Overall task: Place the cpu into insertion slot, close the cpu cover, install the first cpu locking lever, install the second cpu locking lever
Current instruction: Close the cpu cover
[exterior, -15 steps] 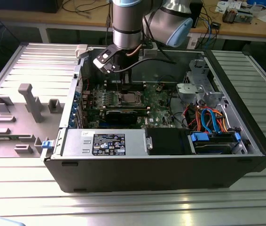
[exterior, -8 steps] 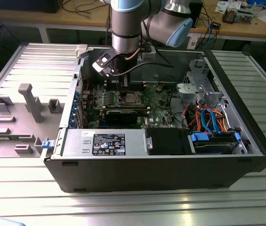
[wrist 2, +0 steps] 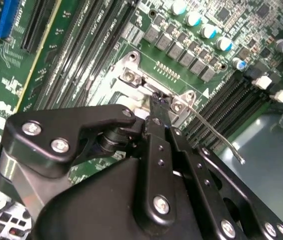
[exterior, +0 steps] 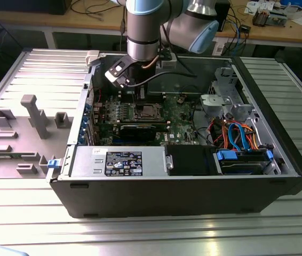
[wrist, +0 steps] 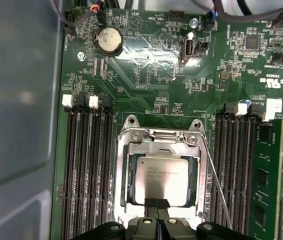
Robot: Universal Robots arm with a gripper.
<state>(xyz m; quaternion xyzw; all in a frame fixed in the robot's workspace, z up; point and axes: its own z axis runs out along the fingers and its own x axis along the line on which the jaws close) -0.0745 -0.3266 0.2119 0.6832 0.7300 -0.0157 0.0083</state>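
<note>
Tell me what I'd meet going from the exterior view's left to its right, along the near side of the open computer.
grey plastic fixtures → small blue latch → silver box with a label → black cover → blue drive bay

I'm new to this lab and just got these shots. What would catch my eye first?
The arm reaches down into the open computer case, in the exterior view's middle. In the first wrist view, the cpu sits framed by the cpu cover, with the shut gripper over its edge and a thin wire lever slanting alongside.
</note>
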